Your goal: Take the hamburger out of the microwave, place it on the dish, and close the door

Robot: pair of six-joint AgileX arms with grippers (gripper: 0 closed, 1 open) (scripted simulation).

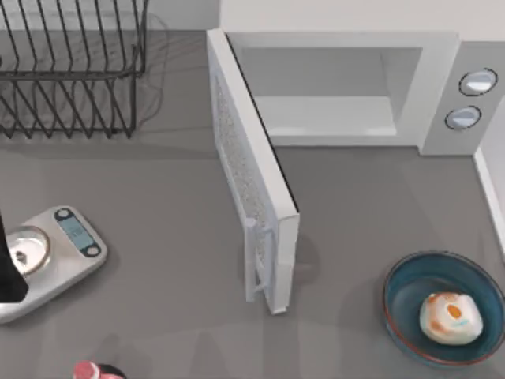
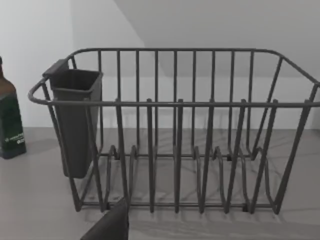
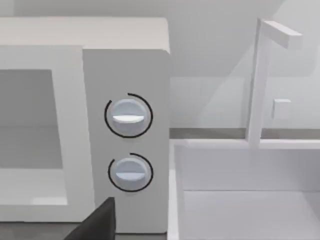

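White and wide open, the door (image 1: pixel 254 197) of the microwave (image 1: pixel 442 87) swings out across the desk (image 1: pixel 158 197) toward the camera, its bar handle (image 1: pixel 254 264) at the near end. The cavity looks bare, and the hamburger (image 1: pixel 450 317) already sits in the teal dish (image 1: pixel 398 280) at the top view's lower right, so by my reading only the closing is left.

A dark part of the left arm shows at the top view's left edge, over the kitchen scale (image 1: pixel 59 257); its wrist view faces the wire dish rack (image 2: pixel 175 130) and a bottle (image 2: pixel 10 120). The right wrist view faces the two knobs (image 3: pixel 128 116) on the microwave's side panel. Each wrist view shows just a dark sliver at its lower edge, so I cannot tell how far either gripper is spread or whether it carries anything.

To close it well, I would bring the left arm to the door's outer face near the handle end, farthest from the hinge, and push in a steady arc toward the cavity, following the swing rather than pressing straight. Contact should stay flat on the panel so it does not slip off the edge, and the dish should be left undisturbed.
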